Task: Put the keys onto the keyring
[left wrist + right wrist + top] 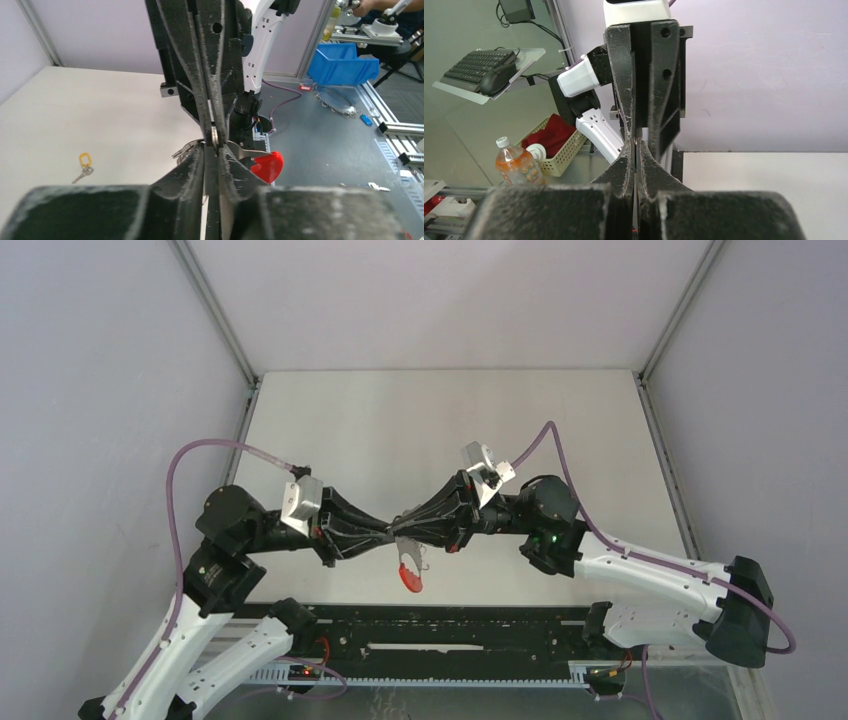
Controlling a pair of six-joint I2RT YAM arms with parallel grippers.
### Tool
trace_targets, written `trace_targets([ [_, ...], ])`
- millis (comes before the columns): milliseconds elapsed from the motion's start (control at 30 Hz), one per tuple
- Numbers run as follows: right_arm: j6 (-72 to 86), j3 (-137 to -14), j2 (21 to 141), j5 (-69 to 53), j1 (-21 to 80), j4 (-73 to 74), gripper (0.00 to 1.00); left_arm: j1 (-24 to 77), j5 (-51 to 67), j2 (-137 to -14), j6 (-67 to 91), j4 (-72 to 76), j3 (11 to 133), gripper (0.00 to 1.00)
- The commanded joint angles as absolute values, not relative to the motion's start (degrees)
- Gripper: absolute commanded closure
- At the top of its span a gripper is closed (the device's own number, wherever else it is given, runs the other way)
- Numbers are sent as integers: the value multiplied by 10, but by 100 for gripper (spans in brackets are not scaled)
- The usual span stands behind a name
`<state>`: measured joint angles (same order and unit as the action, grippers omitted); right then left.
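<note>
My two grippers meet tip to tip above the table's near middle. My left gripper [392,533] is shut on the keyring's metal part [212,150]. The keyring's red band [410,577] hangs below the tips and shows in the left wrist view [267,166], with its silver wire rings [184,149] on the other side. My right gripper [410,520] is shut on a thin silver piece [215,136] seen edge-on, apparently the same keyring's metal part. The key with the yellow tag [85,166] lies flat on the table. The black tag is out of view.
The white table [430,430] is walled at the back and both sides. A black rail [440,625] runs along the near edge. Off the table, the wrist views show a blue bin [342,62], a basket [551,147] and a bottle [516,162].
</note>
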<state>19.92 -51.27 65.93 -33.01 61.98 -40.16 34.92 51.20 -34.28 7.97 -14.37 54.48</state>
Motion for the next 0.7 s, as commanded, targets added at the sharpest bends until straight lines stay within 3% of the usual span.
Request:
trace_targets([
  [0, 217, -515, 666, -333, 633, -442, 100, 350, 461, -347, 73, -128, 534, 71],
  [67, 221, -515, 667, -336, 633, -444, 100, 351, 448, -347, 67, -130, 535, 71],
  [200, 221, -515, 667, -339, 634, -442, 100, 351, 434, -346, 60, -131, 536, 99],
  [467, 216, -515, 661, -347, 633, -428, 99, 349, 406, -339, 71, -137, 541, 100],
  [600, 213, -515, 648, -366, 625, -411, 77, 348, 404, -333, 33, -154, 539, 100],
  [667, 205, -516, 637, -379, 619, -397, 71, 348, 405, -330, -6, -170, 536, 100],
])
